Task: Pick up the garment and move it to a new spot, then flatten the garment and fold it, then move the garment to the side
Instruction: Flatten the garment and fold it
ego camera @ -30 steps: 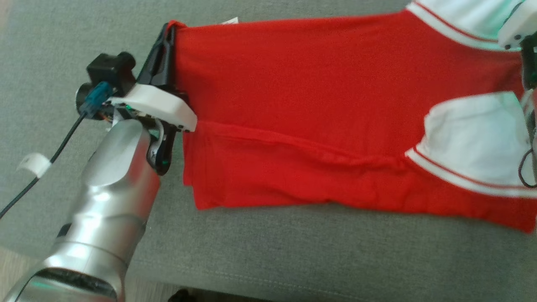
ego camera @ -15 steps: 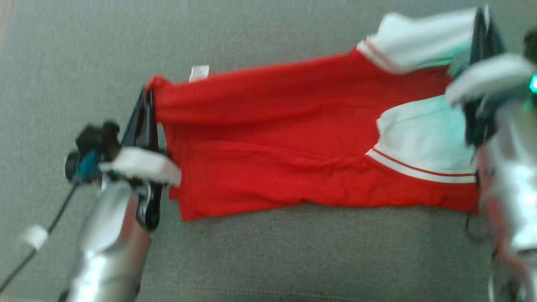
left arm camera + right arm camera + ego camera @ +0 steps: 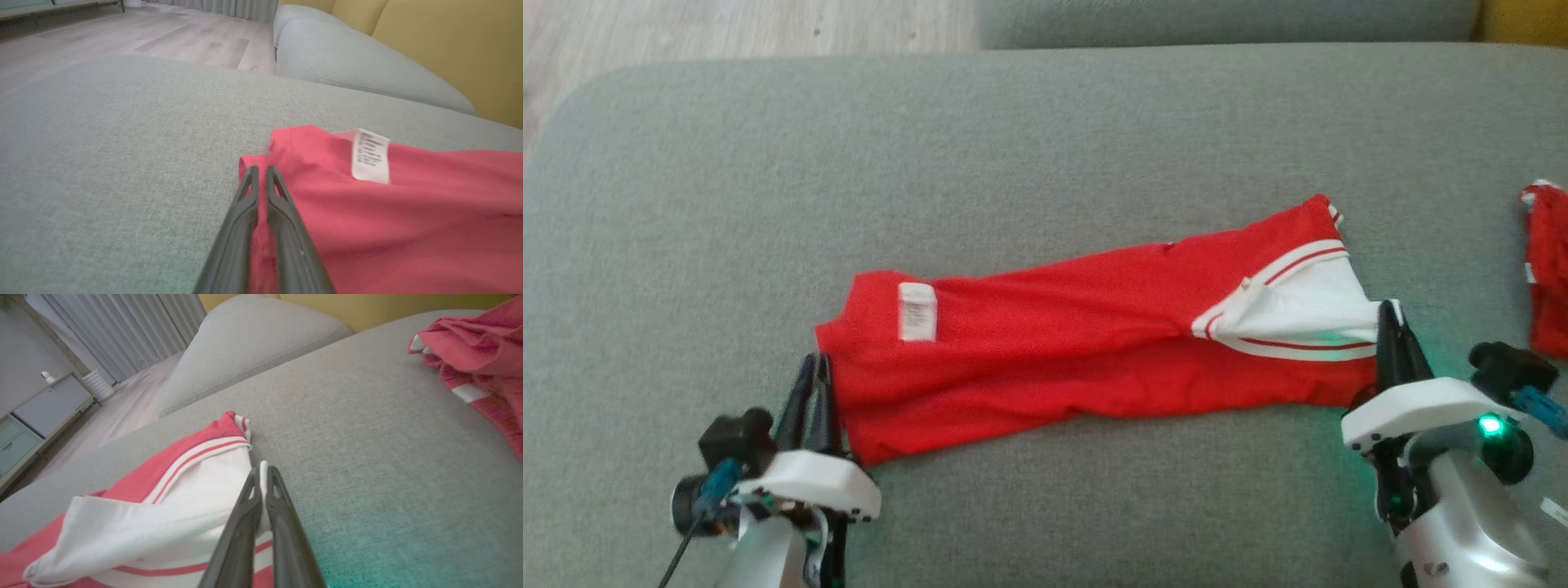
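Subject of inspection: the red-and-white garment (image 3: 1078,335) lies on the grey sofa cushion (image 3: 1013,147), slightly near of centre, drawn out into a long band running left to right, with its right end angled toward the far side. Its care label (image 3: 917,310) faces up near the left end, and a white panel with striped trim (image 3: 1298,314) sits at the right end. The left end effector (image 3: 815,367) stands at the near-left corner of the cloth. In the left wrist view its fingers are pressed almost together with red fabric between them, which reads as a pinch on the hem. The right end effector (image 3: 1390,314) is pressed together on the edge of the white panel, and white cloth shows between its tips in the right wrist view. A second red garment (image 3: 1547,269) lies well apart at the far right and is not involved. Handling assessment: the fabric is light, thin and limp. It will sag, crease and double over wherever it is unsupported, and several layers appear stacked along the near edge. It is not fragile, but a shallow pinch may slip off a single layer. Recommended hold points are the outer corners or hemmed edges at opposite ends, where the seams give the fingers something firmer to bite, with both ends kept in light tension.
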`<state>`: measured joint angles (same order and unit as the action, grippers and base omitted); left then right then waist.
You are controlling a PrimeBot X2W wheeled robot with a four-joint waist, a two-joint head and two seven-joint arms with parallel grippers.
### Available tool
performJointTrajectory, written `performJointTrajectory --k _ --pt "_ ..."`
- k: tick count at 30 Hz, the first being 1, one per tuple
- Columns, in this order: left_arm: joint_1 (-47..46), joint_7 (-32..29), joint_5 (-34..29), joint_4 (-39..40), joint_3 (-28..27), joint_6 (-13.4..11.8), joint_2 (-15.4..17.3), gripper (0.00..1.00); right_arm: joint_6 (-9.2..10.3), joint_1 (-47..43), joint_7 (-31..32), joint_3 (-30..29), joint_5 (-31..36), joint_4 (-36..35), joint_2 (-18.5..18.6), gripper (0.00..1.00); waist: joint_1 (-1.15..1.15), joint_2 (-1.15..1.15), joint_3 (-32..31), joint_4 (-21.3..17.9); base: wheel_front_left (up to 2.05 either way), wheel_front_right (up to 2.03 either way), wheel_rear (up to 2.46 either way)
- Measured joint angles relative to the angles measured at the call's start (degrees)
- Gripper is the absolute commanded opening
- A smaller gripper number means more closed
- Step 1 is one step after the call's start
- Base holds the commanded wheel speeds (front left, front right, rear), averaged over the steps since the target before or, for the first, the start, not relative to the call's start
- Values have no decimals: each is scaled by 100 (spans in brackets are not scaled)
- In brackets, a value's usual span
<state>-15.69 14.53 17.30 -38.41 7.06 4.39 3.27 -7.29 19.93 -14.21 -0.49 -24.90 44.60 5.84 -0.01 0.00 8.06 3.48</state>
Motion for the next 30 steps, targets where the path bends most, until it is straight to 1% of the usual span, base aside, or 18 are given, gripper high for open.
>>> performJointTrajectory --k 3,6,10,12,16,18,22,27,30 --pt "158 0 -77 46 -168 -166 -38 100 0 -80 1 -159 -25 -267 -52 100 0 0 -99 -65 0 0 0" --pt "437 0 -272 345 -315 -400 -63 100 0 -87 0 -354 221 -668 -71 100 1 0 -188 -92 0 0 0" --pt "864 0 -609 854 -361 -633 -67 100 0 -413 0 -505 856 -1250 -193 100 1 0 -312 -61 0 0 0" --pt "1056 0 -783 1095 -346 -694 -65 100 0 -687 0 -564 1173 -1451 -224 100 1 0 -388 -31 0 0 0" --pt "1411 0 -935 1341 -291 -742 -64 100 0 -1146 0 -614 1462 -1667 -300 100 1 0 -563 18 0 0 0" --pt "1573 0 -933 1418 -249 -740 -64 100 0 -1288 0 -554 1279 -1668 -314 100 0 0 -650 38 0 0 0" --pt "1803 0 -929 1537 -146 -743 -62 100 0 -1472 0 -378 1137 -1660 -319 100 0 0 -740 46 0 0 0" --pt "1844 0 -880 1568 -69 -742 -59 100 0 -1473 0 -342 1109 -1563 -324 100 1 0 -723 36 0 0 0" --pt "1833 0 -827 1556 62 -738 -55 100 0 -1423 0 -337 1151 -1338 -324 100 1 0 -623 52 0 0 0"
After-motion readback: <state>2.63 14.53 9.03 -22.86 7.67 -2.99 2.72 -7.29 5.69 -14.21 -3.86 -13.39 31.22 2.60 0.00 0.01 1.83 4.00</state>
